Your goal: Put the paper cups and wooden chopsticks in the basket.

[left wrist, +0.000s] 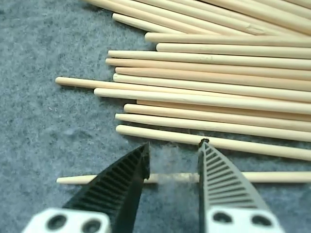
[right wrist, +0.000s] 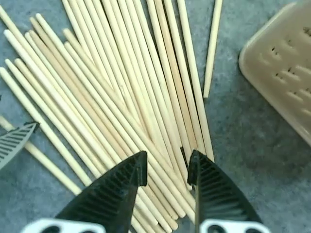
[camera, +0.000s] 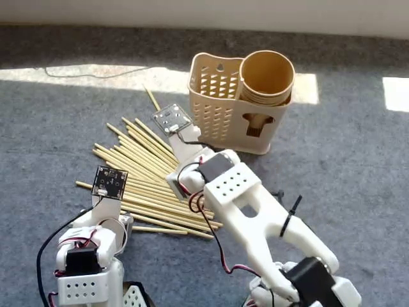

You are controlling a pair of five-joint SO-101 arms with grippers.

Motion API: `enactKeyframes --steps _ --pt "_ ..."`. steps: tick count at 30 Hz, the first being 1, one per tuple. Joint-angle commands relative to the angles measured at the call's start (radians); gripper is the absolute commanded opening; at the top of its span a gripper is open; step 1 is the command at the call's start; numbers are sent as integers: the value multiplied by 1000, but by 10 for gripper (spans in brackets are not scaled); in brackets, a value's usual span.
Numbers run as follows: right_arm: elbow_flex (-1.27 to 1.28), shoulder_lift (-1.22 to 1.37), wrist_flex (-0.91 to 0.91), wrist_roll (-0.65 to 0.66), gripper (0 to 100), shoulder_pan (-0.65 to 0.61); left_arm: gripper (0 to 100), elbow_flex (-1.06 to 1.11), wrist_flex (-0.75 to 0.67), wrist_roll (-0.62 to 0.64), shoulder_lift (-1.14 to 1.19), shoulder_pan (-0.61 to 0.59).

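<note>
Several wooden chopsticks (camera: 144, 176) lie fanned out on the grey carpet in front of the beige basket (camera: 220, 118). Stacked paper cups (camera: 267, 78) stand upright in the basket's right side. My left gripper (left wrist: 173, 154) is open, low over the near edge of the pile; a lone chopstick (left wrist: 272, 176) runs crosswise between its fingers. My right gripper (right wrist: 166, 164) is open just above the chopsticks (right wrist: 121, 97) in the middle of the pile, with the basket (right wrist: 284, 68) close beside it.
The left arm (camera: 86, 262) sits at the front left and the right arm (camera: 262, 217) stretches from the front right toward the pile. The left gripper's grey fingertip (right wrist: 17, 140) shows in the right wrist view. Bare carpet lies right of the basket.
</note>
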Motion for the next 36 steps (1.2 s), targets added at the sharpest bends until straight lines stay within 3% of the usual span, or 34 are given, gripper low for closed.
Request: enactKeyframes --steps 1,11,20,36 --pt "-87 79 -117 5 146 -10 161 21 2 3 -5 18" --pt "-283 381 -280 5 146 8 161 21 2 3 -5 18" --pt "-466 561 -282 5 146 65 161 21 2 3 -5 18" --pt "-496 710 -277 11 141 91 161 21 2 3 -5 18"
